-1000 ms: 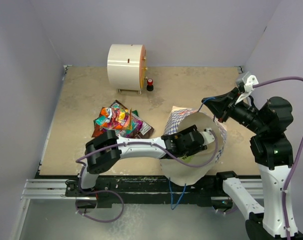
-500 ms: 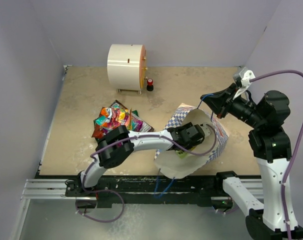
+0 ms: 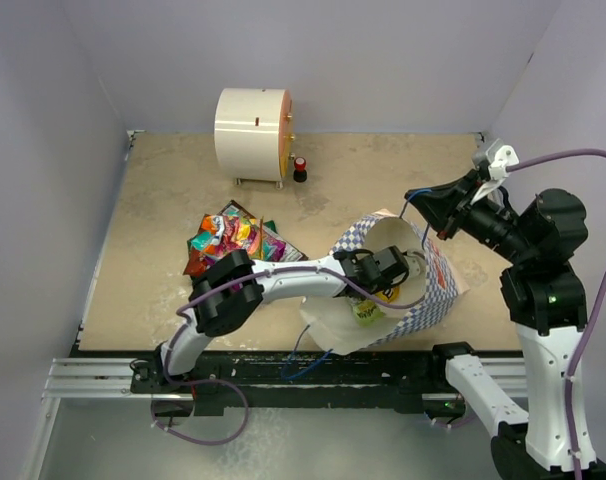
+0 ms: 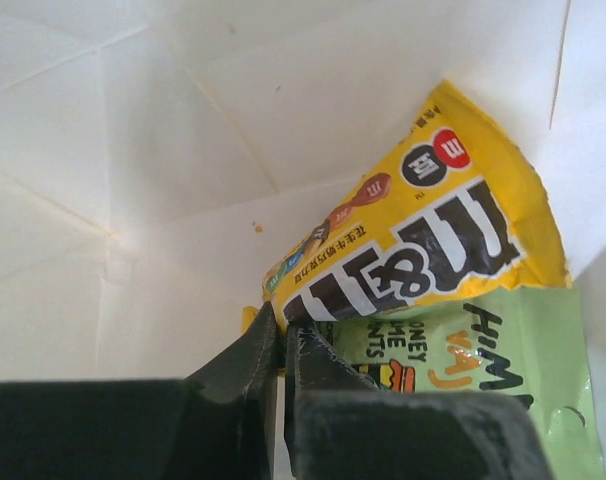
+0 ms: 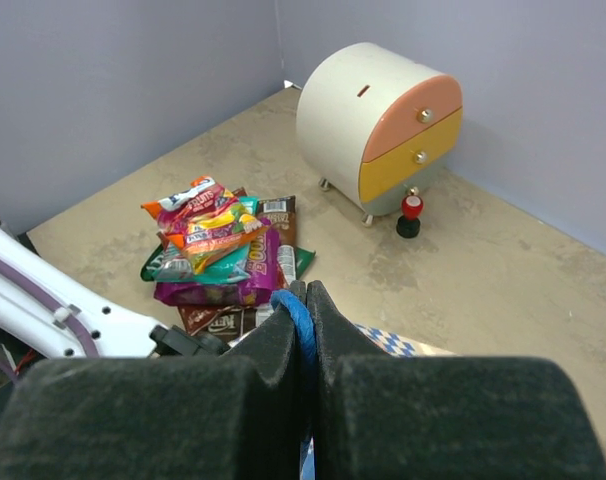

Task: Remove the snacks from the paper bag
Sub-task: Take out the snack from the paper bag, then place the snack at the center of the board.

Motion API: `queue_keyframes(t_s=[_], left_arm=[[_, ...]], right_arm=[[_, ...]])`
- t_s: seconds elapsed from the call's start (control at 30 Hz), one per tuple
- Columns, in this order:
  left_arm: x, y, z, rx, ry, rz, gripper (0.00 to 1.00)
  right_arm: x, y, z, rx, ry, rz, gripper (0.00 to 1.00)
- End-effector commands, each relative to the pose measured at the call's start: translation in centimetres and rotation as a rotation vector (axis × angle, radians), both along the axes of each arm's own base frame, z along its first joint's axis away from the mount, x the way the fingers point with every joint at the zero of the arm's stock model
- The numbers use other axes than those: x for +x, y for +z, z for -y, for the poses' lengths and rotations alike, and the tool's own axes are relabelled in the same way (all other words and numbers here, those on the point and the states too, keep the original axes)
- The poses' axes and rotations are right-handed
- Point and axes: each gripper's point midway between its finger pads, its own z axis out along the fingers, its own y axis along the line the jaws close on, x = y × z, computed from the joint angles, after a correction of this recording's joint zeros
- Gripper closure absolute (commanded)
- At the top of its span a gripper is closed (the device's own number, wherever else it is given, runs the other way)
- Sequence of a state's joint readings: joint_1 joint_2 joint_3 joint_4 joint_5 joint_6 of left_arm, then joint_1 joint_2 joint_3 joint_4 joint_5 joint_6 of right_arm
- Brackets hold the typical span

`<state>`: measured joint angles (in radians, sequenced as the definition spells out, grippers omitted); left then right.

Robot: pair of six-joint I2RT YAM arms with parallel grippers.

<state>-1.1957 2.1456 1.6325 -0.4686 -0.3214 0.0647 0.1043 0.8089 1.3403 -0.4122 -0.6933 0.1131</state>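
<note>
The paper bag lies tipped on the table, white inside toward the camera, checkered outside on the right. My left gripper is deep inside it. In the left wrist view the left gripper is shut on the corner of a yellow packet, which lies on a green packet against the bag's white wall. My right gripper is above the bag's far rim; in the right wrist view the right gripper is shut on the bag's blue cord handle.
A pile of snack packets lies left of the bag; it also shows in the right wrist view. A white drum with orange and yellow drawers and a small red-topped object stand at the back. Pale lavender walls enclose the table.
The bag has tipped lower and turned, showing more of its checkered side. My left gripper has moved deeper into it. The right gripper keeps hold of the cord and has shifted slightly.
</note>
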Motion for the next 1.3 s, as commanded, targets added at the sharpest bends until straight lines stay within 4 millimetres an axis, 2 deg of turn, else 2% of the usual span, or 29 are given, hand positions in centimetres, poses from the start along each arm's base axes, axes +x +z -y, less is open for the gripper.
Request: queue_keyframes(t_s=[0.0,0.2,0.37,0.47,0.6,0.7,0.77,0.9,1.0,1.07,1.17,1.27], left_arm=[[-1.2,7.7,0.9,-0.146,-0.049,0.001,1.0],[-4.3,13.0,0.0,-0.26,-0.115,-0.094,1.0],[-5.9,16.9,-1.4,-0.316,-0.089,-0.15,1.0],[-7.0,20.0,-2.2,-0.391,-0.096,-0.168,1.0],[-9.6,25.2,-3.6,-0.532,-0.196,-0.194,1.0],[-10.9,29.2,-5.9,-0.628,-0.235,-0.16,1.0],[-11.3,32.0,-8.2,-0.701,-0.224,-0.113,1.0],[-10.2,35.6,-13.2,-0.81,-0.048,-0.013,1.0],[-7.6,36.3,-17.3,-0.827,0.216,0.061,1.0],[-6.2,36.1,-19.9,-0.806,0.39,0.097,1.0],[-3.9,34.2,-23.8,-0.734,0.67,0.099,1.0],[-1.9,32.2,-26.3,-0.667,0.852,0.045,1.0]], right_arm=[[0.2,2.3,0.7,0.008,-0.055,0.105,1.0],[2.0,1.9,2.4,0.004,-0.18,0.097,1.0],[3.1,1.6,3.3,-0.004,-0.241,0.089,1.0],[4.0,2.0,4.8,0.006,-0.341,0.097,1.0],[4.9,1.6,5.4,0.026,-0.388,0.075,1.0],[5.6,0.8,5.7,0.04,-0.413,0.039,1.0],[5.7,0.8,5.5,0.047,-0.408,0.037,1.0],[5.7,0.8,5.3,0.049,-0.392,0.043,1.0],[5.6,0.8,5.3,0.046,-0.391,0.042,1.0],[5.5,0.8,5.3,0.044,-0.391,0.041,1.0],[5.3,0.9,5.2,0.049,-0.384,0.041,1.0],[5.2,0.9,5.1,0.052,-0.383,0.034,1.0]])
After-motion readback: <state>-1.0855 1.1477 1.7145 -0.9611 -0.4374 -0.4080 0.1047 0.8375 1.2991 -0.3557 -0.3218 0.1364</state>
